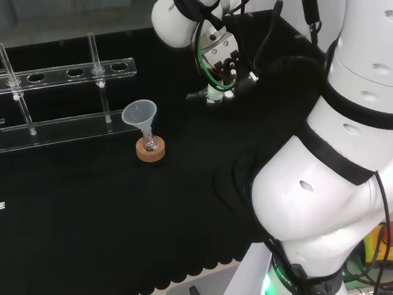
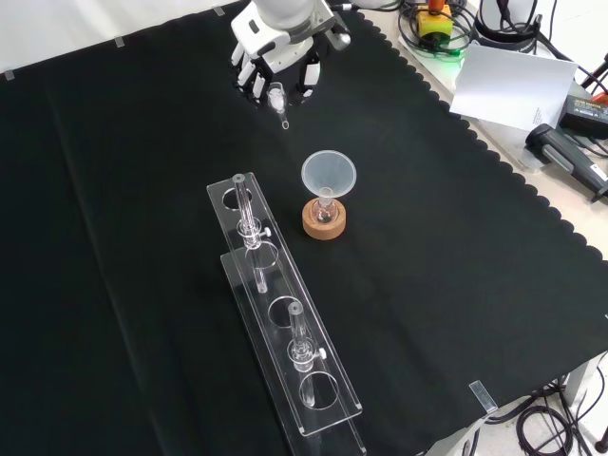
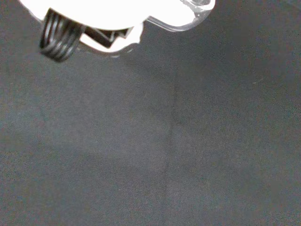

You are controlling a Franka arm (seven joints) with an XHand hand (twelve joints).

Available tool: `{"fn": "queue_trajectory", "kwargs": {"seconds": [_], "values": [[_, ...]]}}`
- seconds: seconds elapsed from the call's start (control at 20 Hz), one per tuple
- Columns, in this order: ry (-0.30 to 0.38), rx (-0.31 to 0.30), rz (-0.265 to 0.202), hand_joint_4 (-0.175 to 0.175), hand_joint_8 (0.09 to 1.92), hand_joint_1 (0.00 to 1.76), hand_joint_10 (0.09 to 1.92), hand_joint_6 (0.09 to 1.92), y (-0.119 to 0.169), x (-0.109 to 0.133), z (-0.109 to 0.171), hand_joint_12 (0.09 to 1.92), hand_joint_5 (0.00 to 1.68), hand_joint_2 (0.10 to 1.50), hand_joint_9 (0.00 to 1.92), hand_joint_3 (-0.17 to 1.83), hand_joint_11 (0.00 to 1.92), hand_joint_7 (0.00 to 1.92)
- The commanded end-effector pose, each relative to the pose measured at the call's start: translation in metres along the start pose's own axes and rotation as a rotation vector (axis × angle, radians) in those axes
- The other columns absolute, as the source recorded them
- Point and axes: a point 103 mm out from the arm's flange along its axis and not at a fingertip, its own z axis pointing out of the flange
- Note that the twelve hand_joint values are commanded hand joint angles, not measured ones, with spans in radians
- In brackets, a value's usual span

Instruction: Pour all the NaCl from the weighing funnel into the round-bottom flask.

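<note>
The hand (image 2: 280, 68) hangs near the top of the front view, above the black cloth (image 2: 456, 285), its fingers (image 2: 249, 78) curled around a small clear weighing funnel (image 2: 278, 98) whose thin stem points down toward the bench. In the head view the same piece shows as a pale sliver beneath the hand (image 1: 216, 64), left of the arm's (image 1: 344, 153) big white links.

Well apart from the hand, nearer the middle of the cloth, the flask (image 2: 325, 211) sits in a cork ring (image 2: 324, 224) — a clear conical funnel (image 2: 329, 174) stands upright in its neck. The head view shows that funnel (image 1: 140, 114) above the ring (image 1: 150, 151), with the flask (image 1: 149, 142) barely visible between them. Whether the flask or the weighing funnel holds any salt cannot be told.

Just beside the ring, on its left in the front view, a long clear rack (image 2: 285, 332) runs toward the cloth's near edge — glass tubes (image 2: 249, 223) stand in some of its holes. In the head view the rack (image 1: 55, 104) lies behind the flask.

The wrist view looks past a blurred white part of the hand (image 3: 103, 16) and a clear curved rim (image 3: 188, 21) onto bare cloth (image 3: 164, 141).
</note>
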Motion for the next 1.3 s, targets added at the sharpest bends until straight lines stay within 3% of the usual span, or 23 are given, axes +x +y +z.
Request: {"fn": "queue_trajectory", "kwargs": {"seconds": [0.05,0.7,1.3], "values": [[-0.052,0.006,0.015,0.175,0.65,1.15,0.30,0.34,-0.029,0.002,-0.017,1.07,1.45,0.61,1.10,0.64,0.83,0.75],[-0.084,-0.008,0.000,0.175,0.65,1.15,0.29,0.35,-0.053,0.011,-0.046,1.07,1.44,0.61,1.10,0.64,0.82,0.74],[-0.115,-0.063,-0.058,0.175,0.64,1.15,0.29,0.36,-0.069,0.037,-0.080,1.08,1.43,0.62,1.10,0.63,0.82,0.74]]}}
